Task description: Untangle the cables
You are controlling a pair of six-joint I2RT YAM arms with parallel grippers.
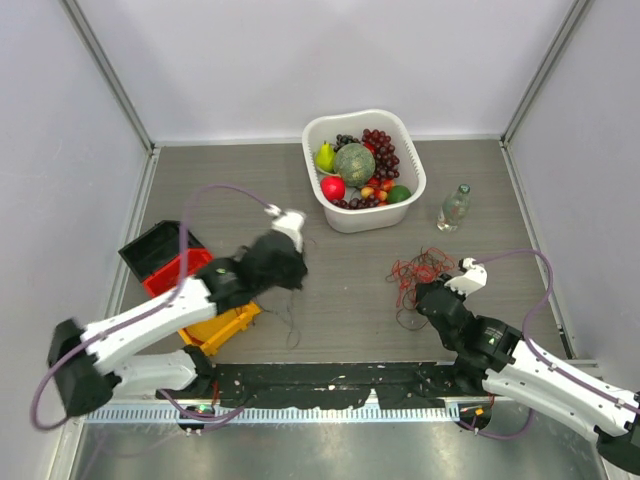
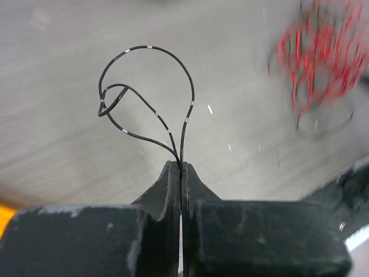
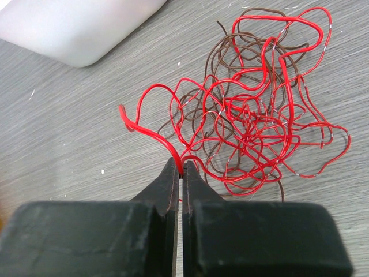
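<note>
My left gripper (image 1: 288,268) is shut on a thin black cable (image 2: 173,57), which loops out beyond the fingertips in the left wrist view. The cable is apart from the bundle, and part of it trails on the table (image 1: 291,325). The bundle of red and brown cables (image 1: 415,270) lies right of centre and appears blurred in the left wrist view (image 2: 320,57). My right gripper (image 1: 428,293) is at the bundle's near edge. In the right wrist view it (image 3: 183,167) is shut on a red cable (image 3: 147,130) of the bundle (image 3: 259,121).
A white basin (image 1: 345,222) filled with fruit stands at the back centre, and its corner shows in the right wrist view (image 3: 81,26). A clear bottle (image 1: 453,207) stands right of the basin. Black, red and yellow bins (image 1: 165,262) sit at the left. Walls enclose the table.
</note>
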